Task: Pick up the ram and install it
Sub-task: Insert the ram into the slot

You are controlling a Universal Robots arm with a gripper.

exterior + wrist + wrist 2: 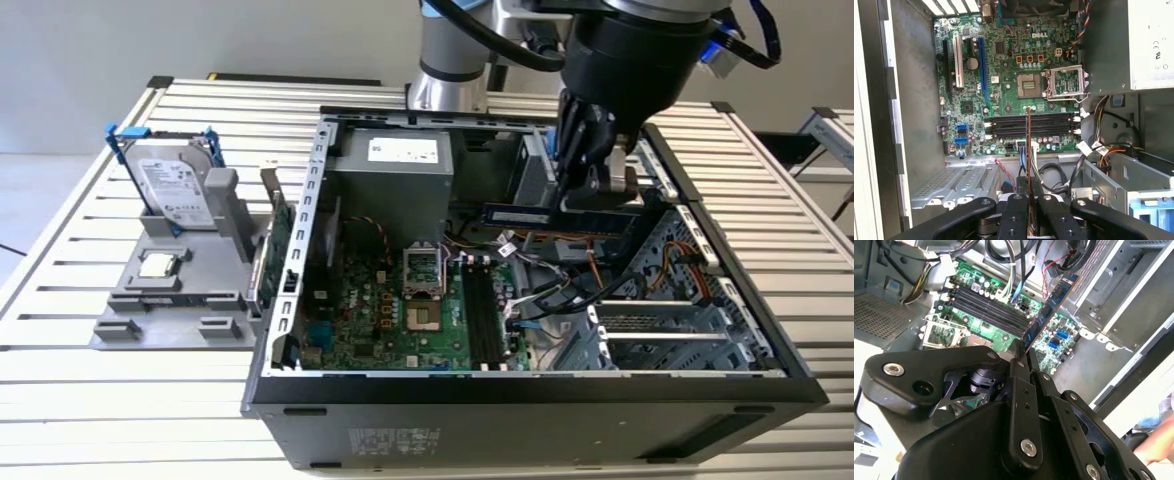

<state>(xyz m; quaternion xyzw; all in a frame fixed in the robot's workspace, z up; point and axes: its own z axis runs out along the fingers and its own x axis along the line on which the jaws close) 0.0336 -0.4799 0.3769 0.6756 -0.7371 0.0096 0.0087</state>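
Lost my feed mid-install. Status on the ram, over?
Gripper shut on ram. Ram above motherboard, not in memory slots. Cables beside slots.

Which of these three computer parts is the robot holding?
The ram, the long blue stick, pinched in the fingers above the open case; the hard drive and the square chip sit on the grey holder.

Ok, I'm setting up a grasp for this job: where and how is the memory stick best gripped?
Pinch the two flat faces from above, over the long top edge. The memory stick is a thin flat board, so its faces likely give the only firm hold; the gripper holds it so, leaving the lower edge free for the slots.
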